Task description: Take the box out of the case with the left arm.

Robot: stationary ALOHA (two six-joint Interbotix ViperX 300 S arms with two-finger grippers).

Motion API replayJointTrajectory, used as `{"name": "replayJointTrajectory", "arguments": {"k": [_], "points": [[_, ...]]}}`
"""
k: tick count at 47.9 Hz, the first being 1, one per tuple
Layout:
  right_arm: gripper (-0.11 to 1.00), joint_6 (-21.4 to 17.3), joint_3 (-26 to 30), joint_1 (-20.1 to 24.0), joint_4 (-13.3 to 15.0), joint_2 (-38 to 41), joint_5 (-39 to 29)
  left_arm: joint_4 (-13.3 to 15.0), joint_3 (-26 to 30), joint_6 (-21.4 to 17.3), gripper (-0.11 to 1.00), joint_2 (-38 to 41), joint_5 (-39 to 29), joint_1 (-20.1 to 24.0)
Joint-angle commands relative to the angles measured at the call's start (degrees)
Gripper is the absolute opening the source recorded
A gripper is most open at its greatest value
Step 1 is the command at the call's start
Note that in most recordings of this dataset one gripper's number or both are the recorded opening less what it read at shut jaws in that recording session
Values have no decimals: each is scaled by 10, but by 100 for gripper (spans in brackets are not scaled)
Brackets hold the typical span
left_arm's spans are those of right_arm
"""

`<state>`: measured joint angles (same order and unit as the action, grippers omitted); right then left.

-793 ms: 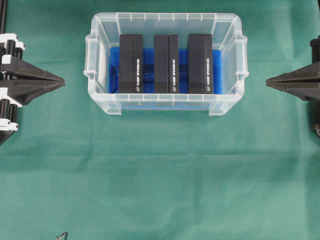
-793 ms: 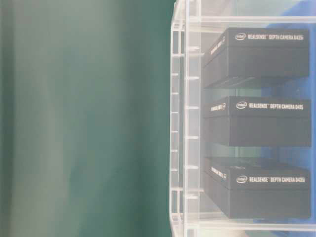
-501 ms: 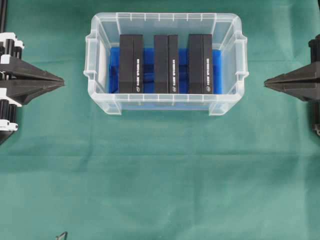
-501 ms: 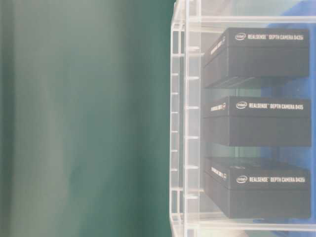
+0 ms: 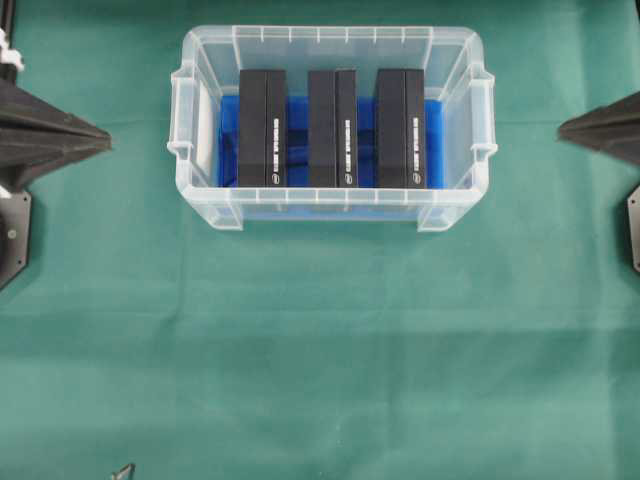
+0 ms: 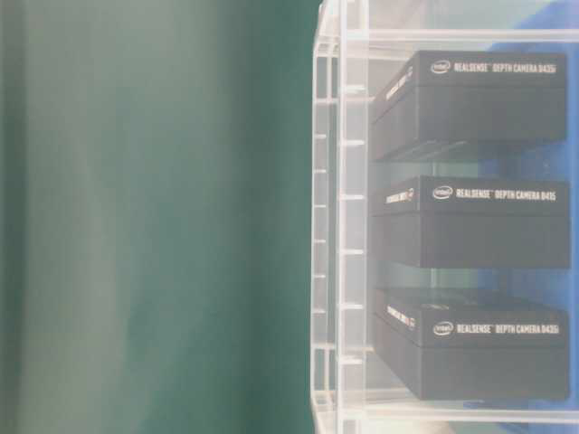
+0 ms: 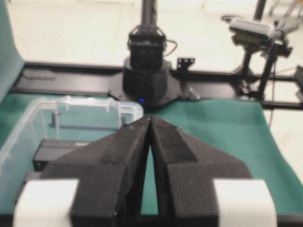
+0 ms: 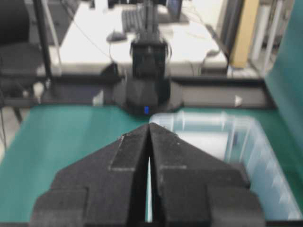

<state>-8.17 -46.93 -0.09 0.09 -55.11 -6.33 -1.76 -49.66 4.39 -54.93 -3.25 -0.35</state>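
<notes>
We see the left claw point(image 5: 105, 133) closed to a point, tips meeting, holding nothing; the right claw point(image 5: 562, 126) is likewise closed and empty, well apart on the far side.

The large clear plastic tub with a ribbed rim and blue floor lining, the case point(image 5: 330, 205), sits on the green-covered desk point(image 5: 320, 350) ahead of the left claw's tip, near but not touching. Inside stand three black rectangular cardboard boxes on edge, side by side with narrow gaps. The black box nearest the left claw point(image 5: 262, 127) is, we judge, the likely target, with the middle black box point(image 5: 333, 127) beyond it and the far black box point(image 5: 401, 127) beyond that.

We think the main risk is the tight spacing: jaws opened too little, or lowered off-centre, could land on a box top or jam against the neighbouring box or the tub wall. A grip on the smooth card faces could slip, and the light tub could lift or slide with the box.

The boxes are matte black with small white lettering, and look undamaged.
</notes>
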Motion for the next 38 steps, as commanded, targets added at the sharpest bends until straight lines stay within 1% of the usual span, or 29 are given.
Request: {"name": "replayJointTrajectory", "arguments": {"k": [1, 8, 12, 15, 21, 33, 36, 38], "points": [[0, -2, 58, -1, -2, 8, -29, -1, 67, 2, 0, 9, -54, -2], [0, -1, 134, -1, 0, 28, -99, -2, 136, 2, 0, 19, -114, -2], [0, -1, 166, -1, 1, 38, -134, -2, 165, 2, 0, 29, -133, -2], [0, -2, 181, 0, 1, 45, -154, -2, 177, 2, 0, 35, -139, -2], [0, -1, 186, 0, 2, 48, -179, -2, 178, 2, 0, 44, -151, -2], [0, -2, 188, -1, 2, 47, -187, -1, 185, 3, 0, 51, -182, -3], [0, -2, 189, 0, 2, 47, -195, -1, 191, 3, 0, 52, -205, -5], [0, -2, 190, -1, 3, 47, -207, -1, 199, 4, 0, 54, -233, -9]]}}
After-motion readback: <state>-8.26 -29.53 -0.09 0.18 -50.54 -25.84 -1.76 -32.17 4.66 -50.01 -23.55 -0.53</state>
